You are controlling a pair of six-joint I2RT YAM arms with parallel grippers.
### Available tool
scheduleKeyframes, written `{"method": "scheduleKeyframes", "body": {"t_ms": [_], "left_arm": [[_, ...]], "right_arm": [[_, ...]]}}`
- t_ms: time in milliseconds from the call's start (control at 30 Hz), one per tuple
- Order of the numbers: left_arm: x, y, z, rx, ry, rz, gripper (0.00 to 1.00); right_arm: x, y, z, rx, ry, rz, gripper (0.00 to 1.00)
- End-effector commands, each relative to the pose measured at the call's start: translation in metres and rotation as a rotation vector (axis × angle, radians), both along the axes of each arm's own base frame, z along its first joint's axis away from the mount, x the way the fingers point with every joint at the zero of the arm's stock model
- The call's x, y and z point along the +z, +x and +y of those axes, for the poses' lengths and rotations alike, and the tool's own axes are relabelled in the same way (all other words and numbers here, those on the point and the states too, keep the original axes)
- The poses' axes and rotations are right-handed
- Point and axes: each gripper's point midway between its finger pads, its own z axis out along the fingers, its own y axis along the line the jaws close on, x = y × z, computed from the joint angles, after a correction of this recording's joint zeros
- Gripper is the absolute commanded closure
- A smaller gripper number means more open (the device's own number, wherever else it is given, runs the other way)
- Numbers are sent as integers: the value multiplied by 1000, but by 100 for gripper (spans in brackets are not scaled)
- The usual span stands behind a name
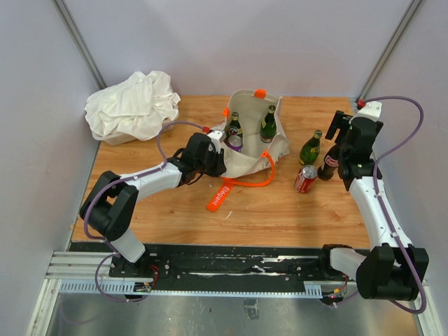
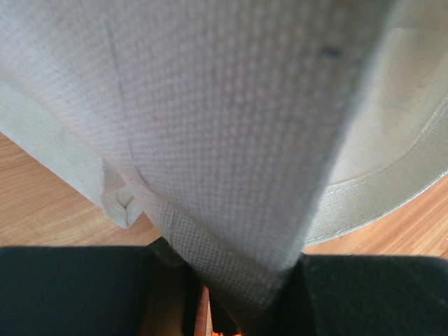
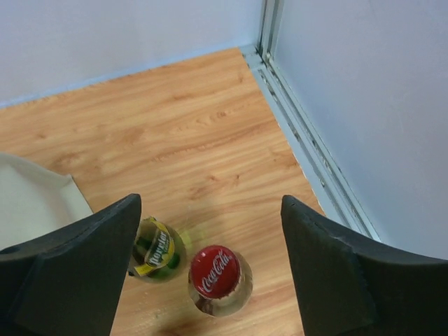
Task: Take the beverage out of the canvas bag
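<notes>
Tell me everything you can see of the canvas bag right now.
The canvas bag is a beige woven tote with bright orange strap handles, sitting slumped at the back middle of the table with its mouth gaping open. Two green bottles and a purple-topped can stand inside. One orange strap trails onto the wood toward the arms. The left claw pinches the fabric of its near left edge.

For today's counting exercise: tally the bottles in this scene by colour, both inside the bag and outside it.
Green bottles: 3, two in the canvas bag, one outside
Dark cola bottle: 1, outside
Total: 4
</notes>
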Motion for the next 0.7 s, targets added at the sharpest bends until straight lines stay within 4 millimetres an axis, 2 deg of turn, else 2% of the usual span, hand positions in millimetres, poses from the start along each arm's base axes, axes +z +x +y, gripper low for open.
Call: {"method": "scheduleKeyframes", "body": {"t_ms": [0, 100, 200, 300, 400, 567, 667], "left_arm": [[-21, -17, -5, -54, 28, 78, 89], [-21, -17, -6, -55, 26, 79, 89], [-20, -17, -6, -55, 25, 78, 89], [-18, -17, -7, -57, 19, 75, 89], [-17, -16, -8, -56, 16, 74, 89], [-13, -14, -9, -53, 11, 64, 89], [-12, -13, -8, -49, 16, 60, 89]], "right_arm": [[76, -1, 45, 132, -17, -134, 26], [104, 1, 91, 248, -61, -163, 34], [117, 6, 144, 387, -75, -140, 44], [112, 18, 189, 497, -91, -73, 53], [101, 31, 223, 569, -97, 0, 54], [69, 52, 261, 637, -65, 138, 52], [47, 58, 279, 665, -61, 210, 48]]}}
